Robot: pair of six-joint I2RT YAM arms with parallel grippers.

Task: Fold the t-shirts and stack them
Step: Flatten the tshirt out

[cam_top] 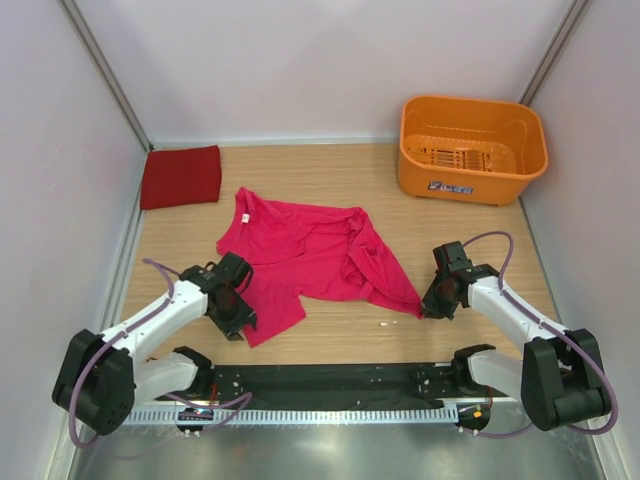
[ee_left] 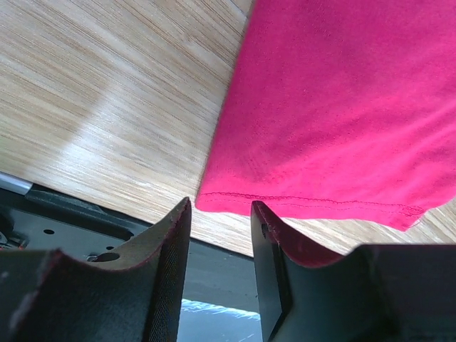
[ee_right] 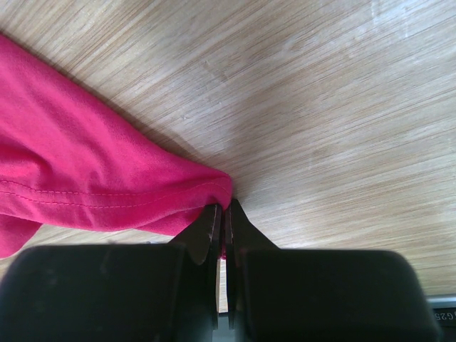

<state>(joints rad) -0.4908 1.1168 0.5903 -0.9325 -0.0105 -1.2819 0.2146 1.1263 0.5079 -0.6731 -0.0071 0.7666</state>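
Observation:
The magenta-pink t-shirt (cam_top: pixel 310 255) lies crumpled and partly spread in the middle of the table. My left gripper (cam_top: pixel 238 308) stands open at its near-left hem. In the left wrist view the hem corner (ee_left: pixel 214 201) lies just past the tips of the left gripper (ee_left: pixel 221 212), with nothing between the fingers. My right gripper (cam_top: pixel 430 306) is shut on the shirt's near-right corner. The right wrist view shows the pink cloth (ee_right: pixel 107 178) pinched at the tips of the right gripper (ee_right: pixel 223 211). The darker crimson t-shirt (cam_top: pixel 181 176) rests folded flat at the back left.
An orange plastic basket (cam_top: pixel 470 148) stands at the back right, nothing visible in it. A black rail (cam_top: pixel 330 380) runs along the table's near edge between the arm bases. Small white specks (cam_top: pixel 385 322) lie on the wood near the right gripper. White walls close in both sides.

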